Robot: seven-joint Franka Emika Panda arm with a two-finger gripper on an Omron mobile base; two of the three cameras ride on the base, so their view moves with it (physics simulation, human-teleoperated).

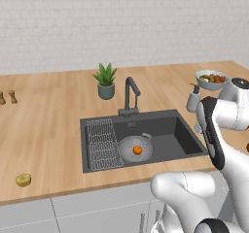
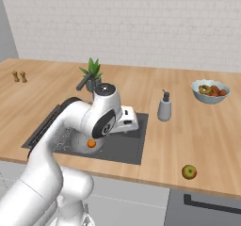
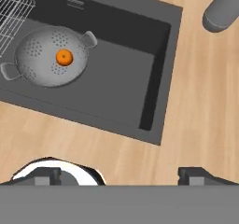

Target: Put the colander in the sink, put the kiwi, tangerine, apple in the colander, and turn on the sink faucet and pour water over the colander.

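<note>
The grey perforated colander (image 1: pixel 130 148) (image 3: pixel 44 66) stands in the dark sink (image 1: pixel 170 139) (image 3: pixel 116 80), beside the wire rack. The orange tangerine (image 1: pixel 137 150) (image 2: pixel 91 144) (image 3: pixel 64 57) lies inside it. On the counter's front left sits the kiwi (image 1: pixel 23 179). The red-green apple (image 2: pixel 189 172) rests on the counter right of the sink, near the front edge. Behind the basin rises the dark sink faucet (image 1: pixel 130 95). My gripper (image 3: pixel 121 176) hovers above the sink's front right corner, open, with nothing between its fingertips (image 3: pixel 46 175).
A grey soap bottle (image 1: pixel 193 100) (image 2: pixel 164 108) (image 3: pixel 223 9) stands right of the sink. A pale fruit bowl (image 1: pixel 211 79) (image 2: pixel 210 91) is at the back right, a potted plant (image 1: pixel 105 81) behind the faucet, two small shakers (image 1: pixel 7 97) far left. The wire rack (image 1: pixel 103 144) fills the sink's left part.
</note>
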